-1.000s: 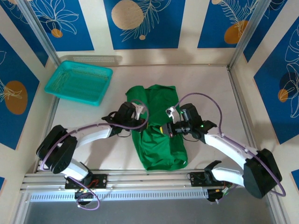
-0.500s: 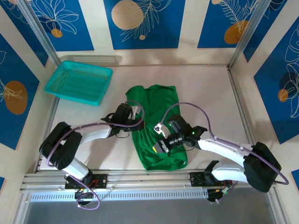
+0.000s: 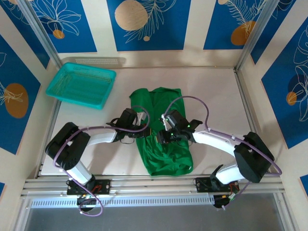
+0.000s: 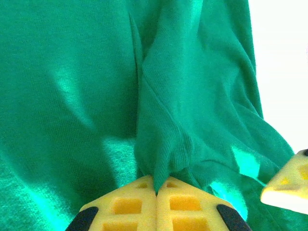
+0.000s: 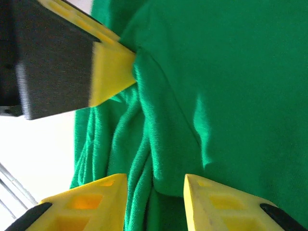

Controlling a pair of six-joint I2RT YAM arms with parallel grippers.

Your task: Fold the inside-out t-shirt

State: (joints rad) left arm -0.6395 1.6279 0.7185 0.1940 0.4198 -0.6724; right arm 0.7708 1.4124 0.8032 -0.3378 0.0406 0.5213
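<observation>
**Left gripper clamped on shirt fold, right gripper part open beside it**

Left gripper [image 4: 155,185]: yellow fingers pressed together with no gap, pinching a raised ridge of green cloth that rises from the fingertips. Right gripper [image 5: 154,179]: jaws partly apart, about a third of the way. A bunched fold of cloth lies between the two yellow fingers, and I can't tell if the pads press it. The two grippers are very close, each with a finger showing in the other's wrist view. T-shirt [image 3: 168,159]: bright green, wrinkly, lying lengthwise mid-table [image 3: 216,91] between the arms. It is bunched where the grippers meet at its left-centre, with creases running along the gathered edge. Teal basket [image 3: 82,85] sits far left, well apart from the shirt.
</observation>
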